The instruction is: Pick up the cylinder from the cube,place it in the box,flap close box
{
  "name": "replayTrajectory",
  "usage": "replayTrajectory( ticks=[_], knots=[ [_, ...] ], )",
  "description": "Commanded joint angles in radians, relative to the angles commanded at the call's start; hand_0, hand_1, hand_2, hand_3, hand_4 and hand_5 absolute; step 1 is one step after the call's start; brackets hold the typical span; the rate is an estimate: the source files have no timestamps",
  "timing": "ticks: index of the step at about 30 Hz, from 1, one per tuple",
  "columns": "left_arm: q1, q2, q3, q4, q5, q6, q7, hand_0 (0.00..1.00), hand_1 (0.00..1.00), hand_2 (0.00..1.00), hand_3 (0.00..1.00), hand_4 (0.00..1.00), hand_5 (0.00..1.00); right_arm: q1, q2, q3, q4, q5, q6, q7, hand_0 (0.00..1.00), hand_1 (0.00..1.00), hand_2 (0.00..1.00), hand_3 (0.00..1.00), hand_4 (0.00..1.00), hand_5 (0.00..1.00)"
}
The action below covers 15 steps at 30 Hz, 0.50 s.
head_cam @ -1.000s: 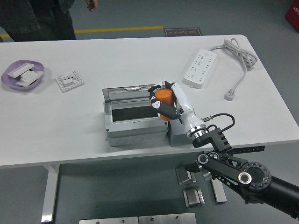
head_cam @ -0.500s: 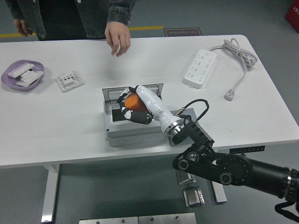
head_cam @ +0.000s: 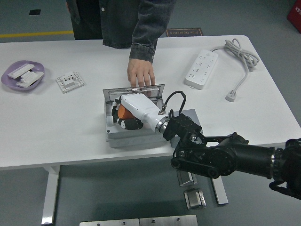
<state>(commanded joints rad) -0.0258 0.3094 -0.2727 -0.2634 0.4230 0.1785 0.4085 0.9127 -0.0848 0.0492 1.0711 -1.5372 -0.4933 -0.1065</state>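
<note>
The right hand (head_cam: pixel 126 114) is curled around the orange cylinder (head_cam: pixel 121 112) inside the grey box (head_cam: pixel 113 136). Behind it, a person's hand (head_cam: pixel 140 74) rests on the raised lid (head_cam: pixel 157 88). Risk: withdrawing the hand may strike the lid or that hand.

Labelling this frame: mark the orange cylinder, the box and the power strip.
orange cylinder (head_cam: pixel 122 111), head view, visible orange side under the hand.
box (head_cam: pixel 123 138), head view, grey front wall.
power strip (head_cam: pixel 201 68), head view, middle of its white top.
</note>
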Motion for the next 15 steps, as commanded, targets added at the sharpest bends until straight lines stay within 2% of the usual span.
replayTrajectory(
  ticks=[3, 4, 8, 9, 15],
  knots=[
    [-0.002, 0.0, -0.002, -0.001, 0.003, 0.001, -0.003, 0.976, 0.969, 0.973, 0.954, 0.968, 0.736, 0.011, 0.002, -0.016, -0.006, -0.031, 0.01, -0.01, 0.295, 0.169, 0.196, 0.204, 0.002, 0.002],
    [-0.003, -0.001, -0.003, -0.002, 0.004, 0.001, -0.003, 0.973, 0.966, 0.967, 0.948, 0.968, 0.735, 0.015, 0.003, -0.022, -0.007, -0.036, 0.011, -0.013, 0.428, 0.313, 0.379, 0.416, 0.024, 0.002],
    [-0.006, -0.002, -0.005, -0.004, 0.009, 0.001, -0.005, 0.973, 0.966, 0.967, 0.948, 0.968, 0.735, 0.026, 0.003, -0.036, -0.01, -0.039, 0.007, -0.01, 0.428, 0.313, 0.379, 0.416, 0.024, 0.002],
    [-0.006, -0.002, -0.006, -0.005, 0.01, 0.001, -0.006, 0.968, 0.964, 0.964, 0.944, 0.967, 0.733, 0.028, 0.003, -0.037, -0.01, -0.037, 0.006, -0.007, 0.659, 0.643, 0.65, 0.718, 0.607, 0.113],
    [-0.007, -0.003, -0.007, -0.006, 0.016, 0.001, -0.005, 0.968, 0.964, 0.964, 0.944, 0.967, 0.733, 0.034, -0.002, -0.029, -0.014, -0.015, 0.001, 0.014, 0.659, 0.643, 0.65, 0.718, 0.607, 0.113]
  ],
)
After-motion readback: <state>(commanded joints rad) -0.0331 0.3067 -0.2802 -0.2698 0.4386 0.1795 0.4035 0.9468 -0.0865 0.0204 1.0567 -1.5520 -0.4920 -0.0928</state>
